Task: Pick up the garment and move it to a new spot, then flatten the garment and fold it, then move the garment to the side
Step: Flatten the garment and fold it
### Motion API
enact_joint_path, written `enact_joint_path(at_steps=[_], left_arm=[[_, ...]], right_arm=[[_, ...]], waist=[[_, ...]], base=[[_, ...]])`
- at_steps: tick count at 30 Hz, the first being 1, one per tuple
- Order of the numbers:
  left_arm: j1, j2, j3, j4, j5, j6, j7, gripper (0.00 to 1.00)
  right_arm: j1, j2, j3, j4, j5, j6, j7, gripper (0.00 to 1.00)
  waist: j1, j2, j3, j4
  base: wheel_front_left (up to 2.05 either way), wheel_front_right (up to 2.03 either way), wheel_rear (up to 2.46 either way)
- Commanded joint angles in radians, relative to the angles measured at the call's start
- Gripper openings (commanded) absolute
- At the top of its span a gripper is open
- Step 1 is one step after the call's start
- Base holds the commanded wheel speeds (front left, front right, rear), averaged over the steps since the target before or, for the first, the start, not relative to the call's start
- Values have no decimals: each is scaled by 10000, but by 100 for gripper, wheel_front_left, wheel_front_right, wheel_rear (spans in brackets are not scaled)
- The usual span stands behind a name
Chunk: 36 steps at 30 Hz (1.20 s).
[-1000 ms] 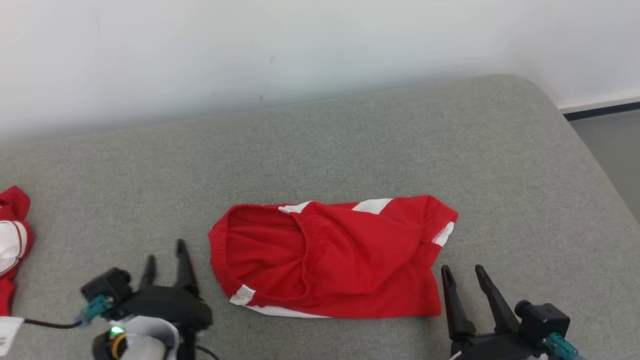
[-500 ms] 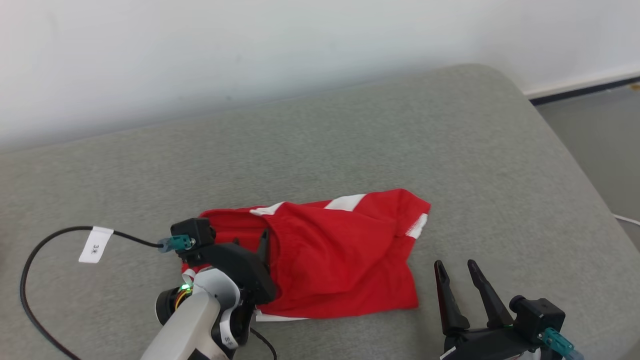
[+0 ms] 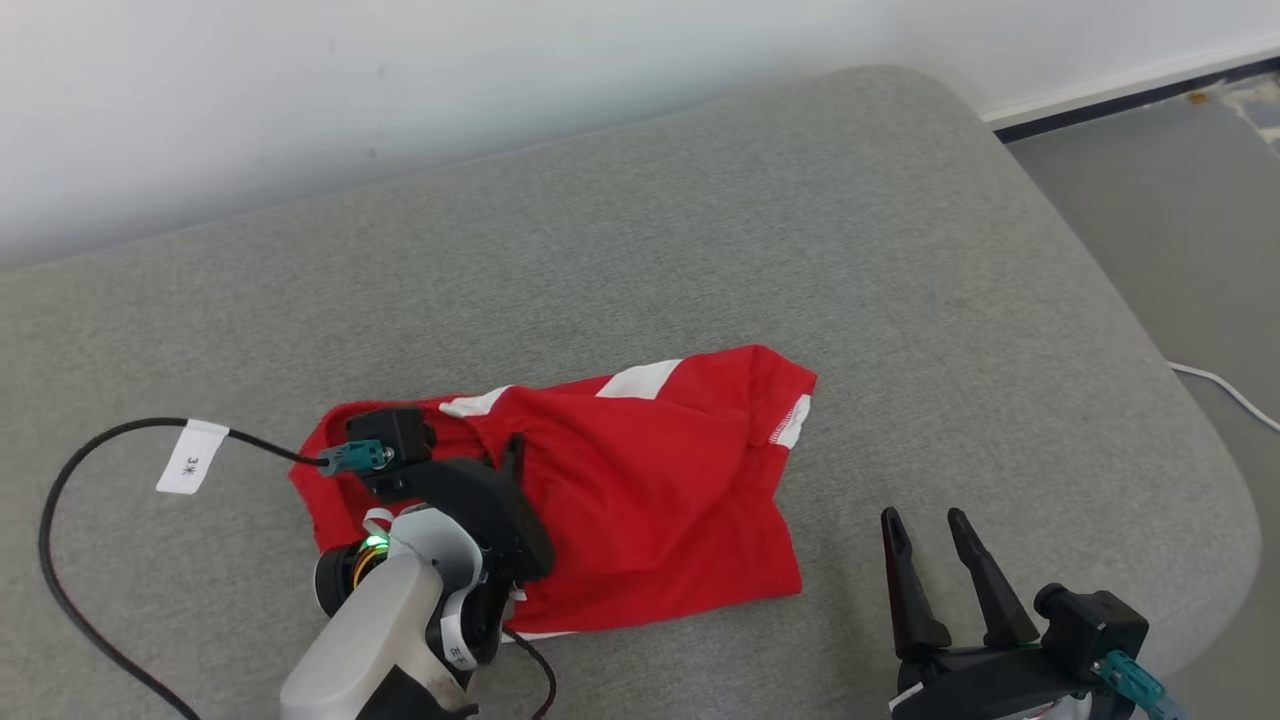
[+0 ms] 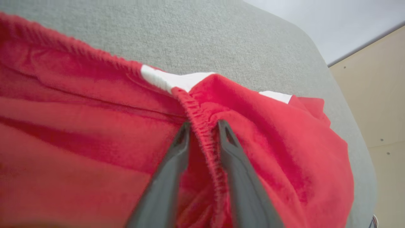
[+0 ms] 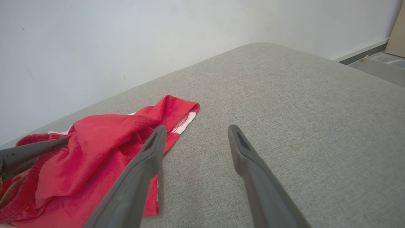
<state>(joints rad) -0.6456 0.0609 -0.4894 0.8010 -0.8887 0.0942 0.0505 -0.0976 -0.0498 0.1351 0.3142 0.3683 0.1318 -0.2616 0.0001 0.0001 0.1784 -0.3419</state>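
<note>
1. Left gripper [image 4: 203, 125] is about half closed. Its two fingers lie on either side of the elastic waistband [image 4: 197, 107], which fills the narrow gap between them, so the band is pinched.
2. The garment [image 3: 650, 480], red with white patches, lies crumpled on the near middle of the cushion [image 3: 700, 230]. The left arm reaches over the garment's left part, where the waist opening is.
3. A black cable [image 3: 60, 500] with a white tag [image 3: 190, 458] loops from the left wrist out to the left over the cushion.
4. The right gripper [image 3: 922, 520] is spread wide and holds nothing. It hovers over the near right of the cushion, just right of the garment's near right corner and apart from it.
5. The cushion is grey with a rounded far right corner. A white wall [image 3: 400, 80] rises behind it, and grey floor [image 3: 1150, 180] shows to the far right.
</note>
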Motion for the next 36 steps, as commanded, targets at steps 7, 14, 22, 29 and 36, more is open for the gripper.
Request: enact_joint_path(at_steps=[7,14,22,29,36], left_arm=[[591,132,226,-809,-250,-400,-654,0],[2522,596,283,-3584,-1069,-545,249,0],[4699,1450,315,-6522,-1277,534,892,0],[6017,1854,166,-7904,-1196,1239,1176,0],[6223,2561,-120,-7611,-124,1969,1086,0]], right_arm=[[193,-6,-208,62,-223,-22,-41,100],[251,-9,-308,56,-374,-22,-41,100],[283,-9,-401,176,-441,-22,-41,100],[219,-7,-395,236,-526,-22,-41,100],[272,-6,-653,461,-735,-22,-40,100]], waist=[[-1,-1,-196,960],[-1,-1,-399,2025],[-1,-1,-440,2534],[-1,-1,-355,2722],[-1,-1,-367,2663]], base=[[0,0,0],[0,0,0],[0,0,0],[0,0,0],[0,0,0]])
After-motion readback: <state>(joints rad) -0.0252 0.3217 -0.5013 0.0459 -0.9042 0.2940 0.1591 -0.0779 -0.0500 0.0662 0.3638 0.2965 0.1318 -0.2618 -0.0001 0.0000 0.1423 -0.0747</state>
